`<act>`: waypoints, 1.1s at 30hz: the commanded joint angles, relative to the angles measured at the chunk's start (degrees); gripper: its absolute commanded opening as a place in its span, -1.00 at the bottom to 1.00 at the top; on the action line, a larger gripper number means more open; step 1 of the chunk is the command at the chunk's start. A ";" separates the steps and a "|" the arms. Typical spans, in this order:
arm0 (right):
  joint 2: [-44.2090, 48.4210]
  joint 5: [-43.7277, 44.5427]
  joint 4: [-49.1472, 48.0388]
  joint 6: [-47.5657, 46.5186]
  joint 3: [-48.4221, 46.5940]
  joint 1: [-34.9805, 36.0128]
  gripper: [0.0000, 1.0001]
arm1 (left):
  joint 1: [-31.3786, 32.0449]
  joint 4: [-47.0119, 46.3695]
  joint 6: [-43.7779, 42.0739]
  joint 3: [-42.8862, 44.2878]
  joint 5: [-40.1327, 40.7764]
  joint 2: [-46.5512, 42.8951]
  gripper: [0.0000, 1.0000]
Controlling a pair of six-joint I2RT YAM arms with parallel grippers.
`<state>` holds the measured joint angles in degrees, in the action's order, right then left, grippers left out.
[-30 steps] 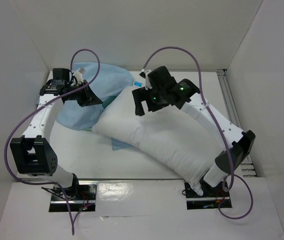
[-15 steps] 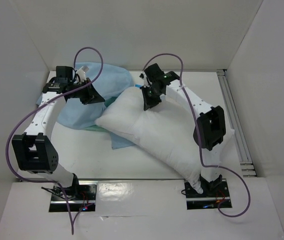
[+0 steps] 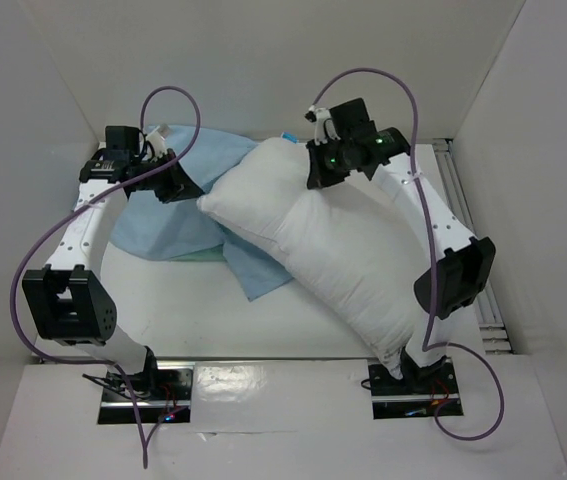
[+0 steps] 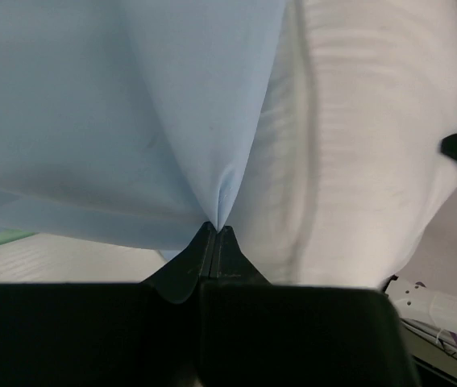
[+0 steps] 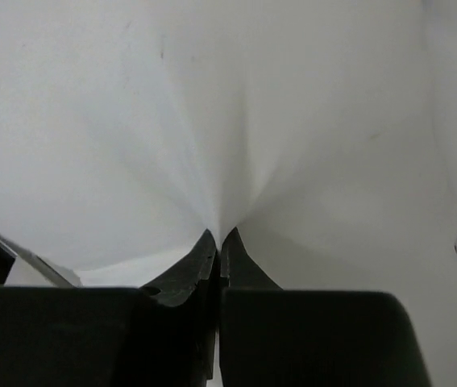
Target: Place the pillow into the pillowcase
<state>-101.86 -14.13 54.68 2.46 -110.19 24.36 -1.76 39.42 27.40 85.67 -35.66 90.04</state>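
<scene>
Right pincer (image 5: 218, 238) is clamped tight on a pinch of the pillow (image 3: 348, 255) at its far end, w/ the pillow lying diagonally across the right of the desk (image 3: 163, 315), while left pincer (image 4: 214, 230) grips a fold of the blue pillowcase (image 3: 158, 225) at far left, partly under the pillow.

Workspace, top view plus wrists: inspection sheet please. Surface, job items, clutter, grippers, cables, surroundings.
Surface: white table, fabric covering much of it.
Job's things: pillow lies diagonally, outside the pillowcase and overlapping its right edge; the pillowcase is rumpled at far left.
Clutter: nothing seen.
Grippers: left gripper shut on a pillowcase fold; right gripper shut on the pillow's far end.
Cables: purple cables loop above both arms; no snag seen.
Surroundings: white walls on three sides; rail along the right edge.
</scene>
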 commanded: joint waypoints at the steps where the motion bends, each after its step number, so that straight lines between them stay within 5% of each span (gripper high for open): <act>1: -3.94 -2.04 -3.95 -4.04 -1.96 6.13 -1.00 | -0.44 0.22 0.29 1.61 -1.17 -0.30 -1.00; 3: -9.28 2.15 -2.14 -1.32 -5.96 7.98 -0.33 | -0.44 0.22 0.29 1.08 -1.17 -0.83 -1.00; 4: -10.88 4.44 0.84 -0.62 -8.87 8.51 0.29 | -0.44 0.22 0.29 1.08 -1.17 -0.83 -1.00; 6: -9.60 10.41 5.16 2.54 -11.01 9.13 0.37 | -0.44 0.22 0.29 1.08 -0.55 -0.83 -1.00; 9: -1.44 21.74 5.18 10.61 -3.48 8.17 0.79 | -0.44 0.22 0.29 0.46 0.50 -0.83 -1.00; 12: 8.85 29.50 9.65 23.76 7.42 2.30 0.83 | -0.44 0.22 0.29 0.46 1.12 -1.35 -1.00; 19: 30.63 33.11 12.22 49.52 32.89 -6.07 0.81 | -0.44 0.22 0.29 0.46 1.12 -1.36 -1.00; 24: 37.53 21.54 0.46 57.56 51.36 -9.15 0.68 | -0.44 -0.31 0.29 0.46 1.12 -0.84 -1.00; 25: 37.53 19.43 -2.18 58.61 54.00 -9.76 0.57 | -0.44 -0.31 0.29 0.46 1.12 -0.83 -1.00; 28: 37.00 15.88 -11.24 57.32 59.48 -12.04 -0.96 | -0.44 -0.31 0.29 0.46 1.12 -0.83 -1.00; 33: 34.89 38.76 -8.19 48.54 42.11 -12.58 -1.00 | -0.44 -0.31 0.29 0.46 1.12 -1.97 -1.00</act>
<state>-66.26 9.30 51.48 55.31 -58.76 12.71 -1.96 40.71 27.38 85.60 -33.28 90.04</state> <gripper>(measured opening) 0.031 0.025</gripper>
